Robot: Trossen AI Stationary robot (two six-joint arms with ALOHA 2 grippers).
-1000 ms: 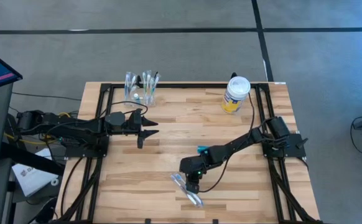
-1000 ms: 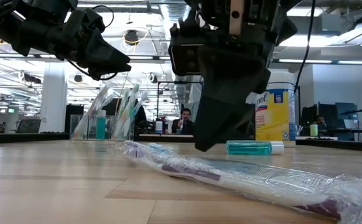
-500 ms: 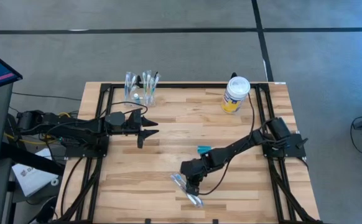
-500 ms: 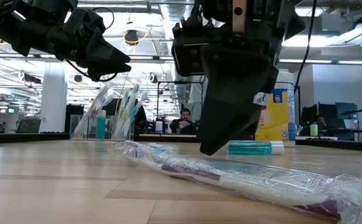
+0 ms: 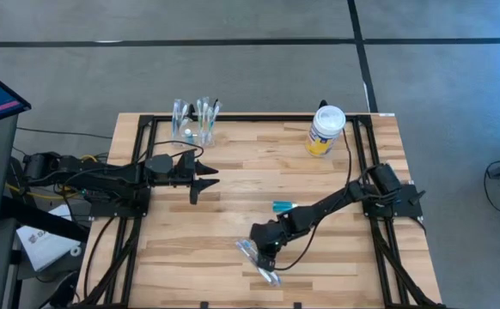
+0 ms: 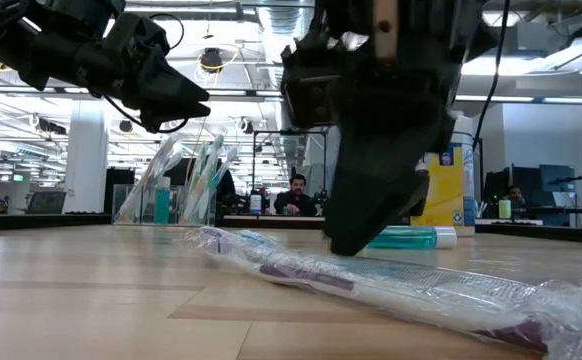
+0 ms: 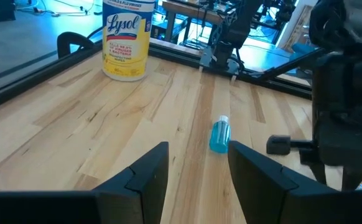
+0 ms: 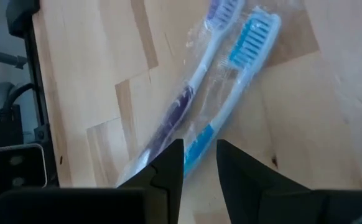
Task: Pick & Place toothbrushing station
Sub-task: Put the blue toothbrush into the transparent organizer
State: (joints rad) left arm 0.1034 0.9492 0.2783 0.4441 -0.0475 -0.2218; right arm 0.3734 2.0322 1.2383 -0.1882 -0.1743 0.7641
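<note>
Right gripper low over the clear plastic packet of two toothbrushes, fingers slightly parted with the handles between the tips, not yet pinching. Packet lies flat near the wooden table's front edge. Small teal-blue tube lies mid-table. Left gripper hovers spread, near the clear cup of toothbrushes.
</note>
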